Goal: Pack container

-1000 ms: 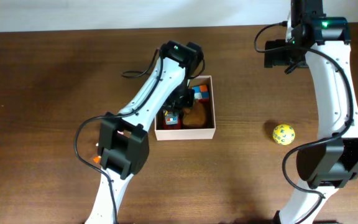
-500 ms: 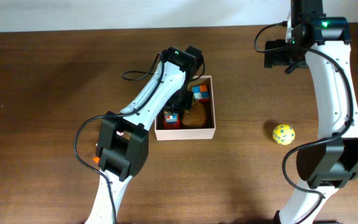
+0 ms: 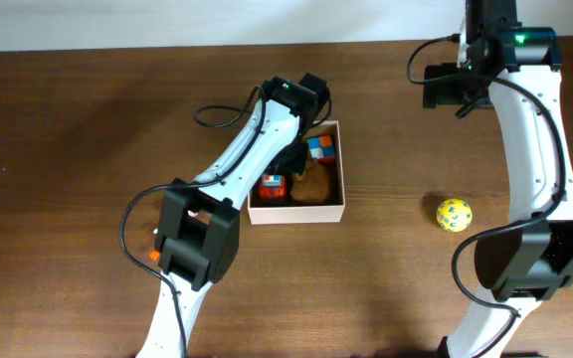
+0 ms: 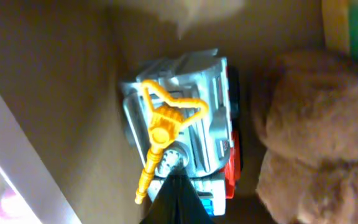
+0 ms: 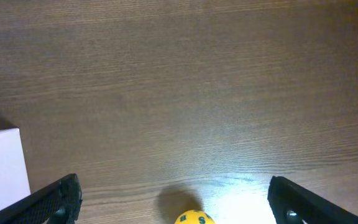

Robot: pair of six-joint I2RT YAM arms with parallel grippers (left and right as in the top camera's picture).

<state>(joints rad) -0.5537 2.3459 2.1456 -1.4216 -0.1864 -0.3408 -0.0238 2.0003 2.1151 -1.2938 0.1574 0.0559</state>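
Observation:
The container [image 3: 338, 211], a white-walled box with tan cardboard inside [image 4: 55, 81], sits at mid-table. In it lie a grey toy truck [image 3: 272, 186] with a yellow hook and red and blue parts [image 4: 185, 124], a brown plush toy [image 3: 314, 186] [image 4: 309, 124] and a coloured cube [image 3: 319, 149]. My left gripper [image 3: 292, 157] [image 4: 176, 199] hovers over the container, shut and empty, its tips just above the truck's end. My right gripper [image 3: 446, 88] [image 5: 176, 193] is open and empty, high above the table at the back right. A yellow ball [image 3: 454, 214] [image 5: 194, 218] lies on the table right of the container.
A white corner of the container [image 5: 2, 165] shows at the left edge of the right wrist view. The left arm's cable [image 3: 217, 114] loops behind the container. Brown wooden table [image 3: 68, 179] surrounds everything.
My left gripper has drawn back a little toward the far side of the container, uncovering the toy truck lying inside. The right arm and the ball have not moved.

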